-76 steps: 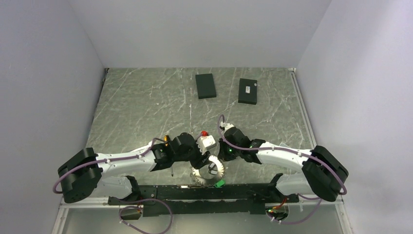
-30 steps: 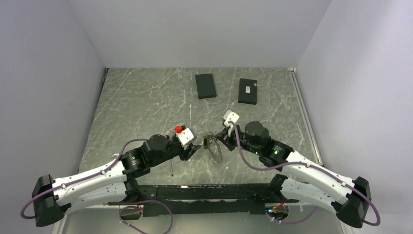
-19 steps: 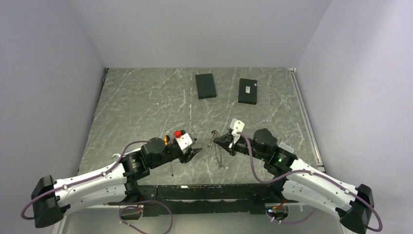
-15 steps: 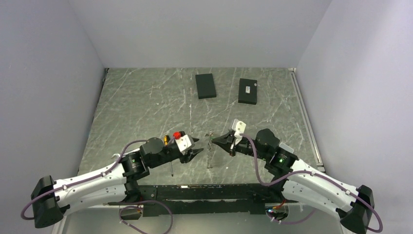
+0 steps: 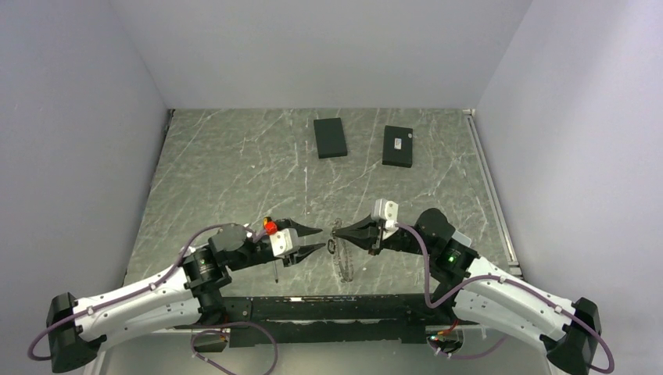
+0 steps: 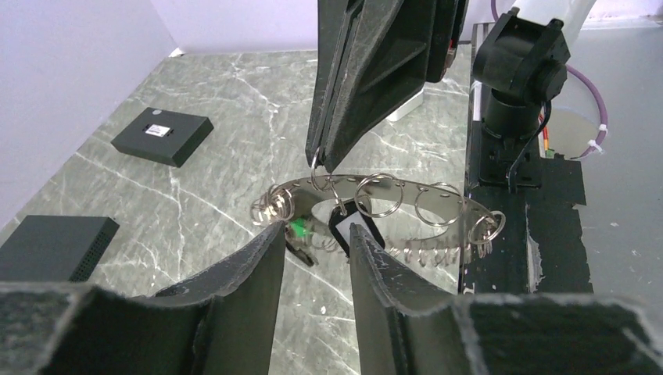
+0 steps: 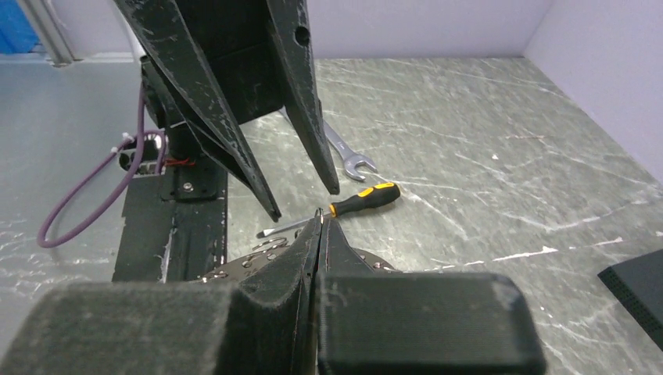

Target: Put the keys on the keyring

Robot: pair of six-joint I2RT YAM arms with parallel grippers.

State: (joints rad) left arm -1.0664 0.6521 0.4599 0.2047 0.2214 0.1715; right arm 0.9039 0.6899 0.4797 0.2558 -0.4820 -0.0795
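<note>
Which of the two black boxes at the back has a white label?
The right-hand box; a small white label shows on its top, while the left-hand box is plain black.

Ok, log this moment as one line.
right hand: shut on keyring | left hand: open, facing keyring | screwdriver: lying on table

The bench (image 5: 227, 164) is a grey-green slab of marbled stone, veined with white. Plain, pale lilac walls close it in on three sides: the left wall (image 5: 78, 117) at 9 o'clock, the back wall (image 5: 320, 55) at 12 and the right wall (image 5: 578, 117) at 3. A thin metal strip (image 5: 489, 187) edges the slab at 3 o'clock. Two flat black boxes (image 5: 329, 137) (image 5: 398, 146) lie side by side toward 12 o'clock. The light is soft and even.
</note>
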